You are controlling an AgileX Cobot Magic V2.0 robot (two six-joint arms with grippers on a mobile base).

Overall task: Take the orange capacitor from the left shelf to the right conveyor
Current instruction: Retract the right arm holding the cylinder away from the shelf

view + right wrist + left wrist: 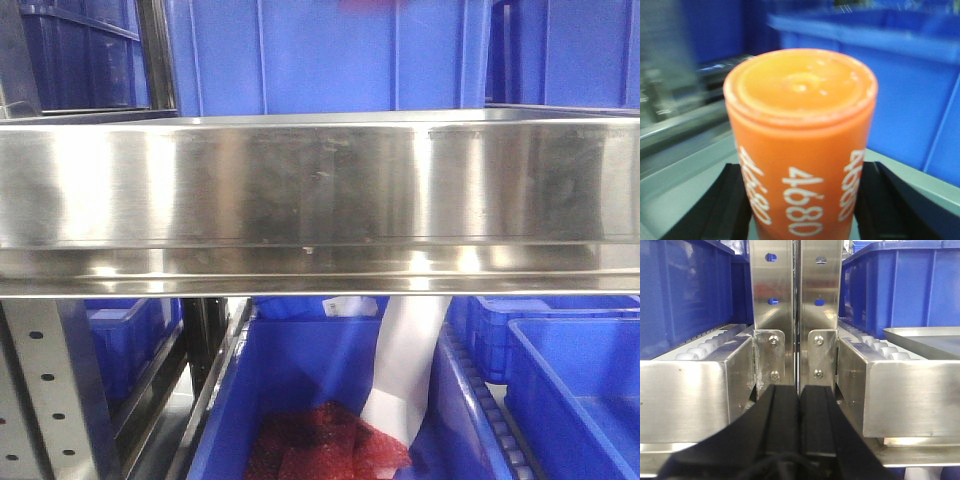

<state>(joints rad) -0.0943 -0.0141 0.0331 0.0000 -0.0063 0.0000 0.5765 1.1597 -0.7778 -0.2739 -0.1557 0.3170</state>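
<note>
The right gripper (800, 210) clasps the orange capacitor (800, 125) upright between its black fingers, with blue bins behind. The left gripper (799, 405) is clenched on nothing, facing the left shelf (772, 315). Below that shelf's steel rim, a blue bin (290, 370) holds red netting (320, 450) and a white sheet (405, 370).
</note>
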